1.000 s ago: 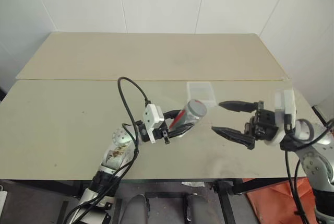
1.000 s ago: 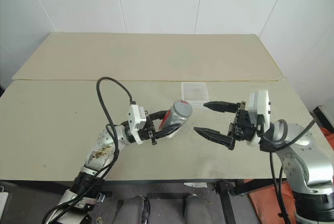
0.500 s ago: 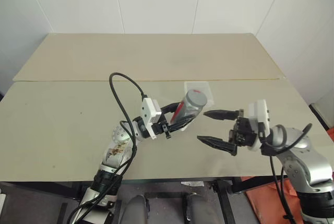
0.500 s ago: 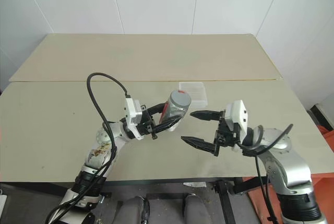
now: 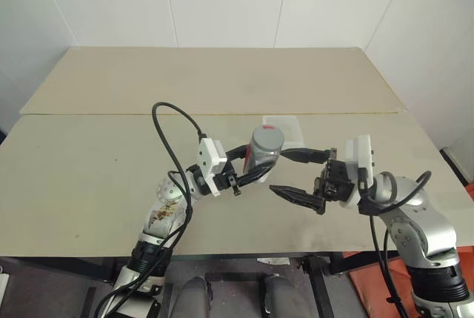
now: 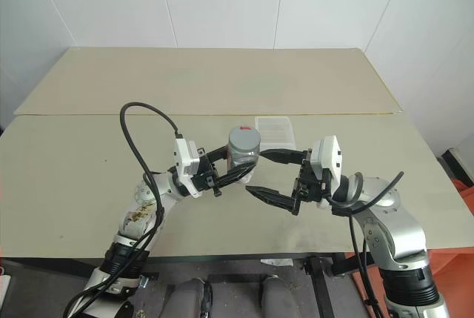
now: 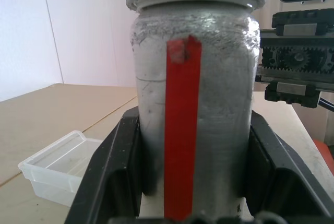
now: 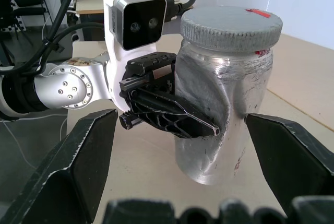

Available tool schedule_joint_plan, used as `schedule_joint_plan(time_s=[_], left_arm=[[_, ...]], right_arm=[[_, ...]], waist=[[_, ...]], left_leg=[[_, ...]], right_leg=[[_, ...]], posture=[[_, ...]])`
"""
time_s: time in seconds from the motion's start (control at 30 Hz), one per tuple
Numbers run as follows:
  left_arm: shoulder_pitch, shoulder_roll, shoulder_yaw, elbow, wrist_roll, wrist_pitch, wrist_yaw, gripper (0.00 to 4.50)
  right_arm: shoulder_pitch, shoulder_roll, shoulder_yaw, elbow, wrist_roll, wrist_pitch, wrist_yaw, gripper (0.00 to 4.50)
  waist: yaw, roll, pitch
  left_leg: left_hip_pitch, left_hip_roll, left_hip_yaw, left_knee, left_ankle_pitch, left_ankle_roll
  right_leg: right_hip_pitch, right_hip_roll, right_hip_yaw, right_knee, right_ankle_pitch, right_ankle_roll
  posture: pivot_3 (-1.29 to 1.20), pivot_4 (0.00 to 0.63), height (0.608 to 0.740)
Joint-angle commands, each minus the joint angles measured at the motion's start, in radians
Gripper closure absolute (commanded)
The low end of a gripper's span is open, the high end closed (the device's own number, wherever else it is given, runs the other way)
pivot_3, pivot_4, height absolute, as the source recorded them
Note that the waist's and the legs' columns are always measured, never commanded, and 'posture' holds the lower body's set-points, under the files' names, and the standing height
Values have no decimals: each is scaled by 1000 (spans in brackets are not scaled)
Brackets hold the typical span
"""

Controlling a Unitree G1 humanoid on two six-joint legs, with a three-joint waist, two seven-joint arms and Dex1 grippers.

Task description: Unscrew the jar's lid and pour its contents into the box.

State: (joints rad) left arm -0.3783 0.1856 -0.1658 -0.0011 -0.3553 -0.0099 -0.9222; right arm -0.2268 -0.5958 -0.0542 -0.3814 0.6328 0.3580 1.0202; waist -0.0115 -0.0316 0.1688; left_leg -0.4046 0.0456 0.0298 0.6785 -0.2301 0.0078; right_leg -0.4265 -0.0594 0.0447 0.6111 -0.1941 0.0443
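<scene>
No legible text (jar included)

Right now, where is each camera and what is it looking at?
Left and right eye views: on the head, looking down at the table, both arms showing.
Left wrist view: on the left arm, left gripper shut on the jar.
Right wrist view: on the right arm, open right gripper facing the lid.
All share the jar; the box is in three.

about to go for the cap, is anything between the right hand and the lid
Nothing visible stands in the way. The right hand is open and faces the jar, which the left hand holds upright. The grey lid is bare on top and free on that side.
</scene>
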Motion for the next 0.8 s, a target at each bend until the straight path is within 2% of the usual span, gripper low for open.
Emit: schedule_joint_plan(time_s=[0.03, 0.5, 0.8], left_arm=[[-4, -7, -21, -13, 5, -12, -5, 2414], [-11, -3, -27, 1, 5, -7, -19, 2434], [-17, -13, -15, 22, 24, -29, 10, 2434]], right_arm=[[-14, -4, 1, -68, 31, -9, 14, 0], [1, -25, -15, -70, 13, -30, 24, 0], [-37, -62, -86, -105, -29, 16, -131, 0]], waist=[[0, 0, 0], [0, 0, 0], [0, 0, 0]], left_leg=[[0, 0, 0, 0, 0, 0], [0, 0, 0, 0, 0, 0], [0, 0, 0, 0, 0, 0]], right_leg=[[0, 0, 0, 0, 0, 0], [0, 0, 0, 0, 0, 0], [0, 0, 0, 0, 0, 0]], posture=[[0, 150, 740], [0, 150, 740], [0, 150, 740]])
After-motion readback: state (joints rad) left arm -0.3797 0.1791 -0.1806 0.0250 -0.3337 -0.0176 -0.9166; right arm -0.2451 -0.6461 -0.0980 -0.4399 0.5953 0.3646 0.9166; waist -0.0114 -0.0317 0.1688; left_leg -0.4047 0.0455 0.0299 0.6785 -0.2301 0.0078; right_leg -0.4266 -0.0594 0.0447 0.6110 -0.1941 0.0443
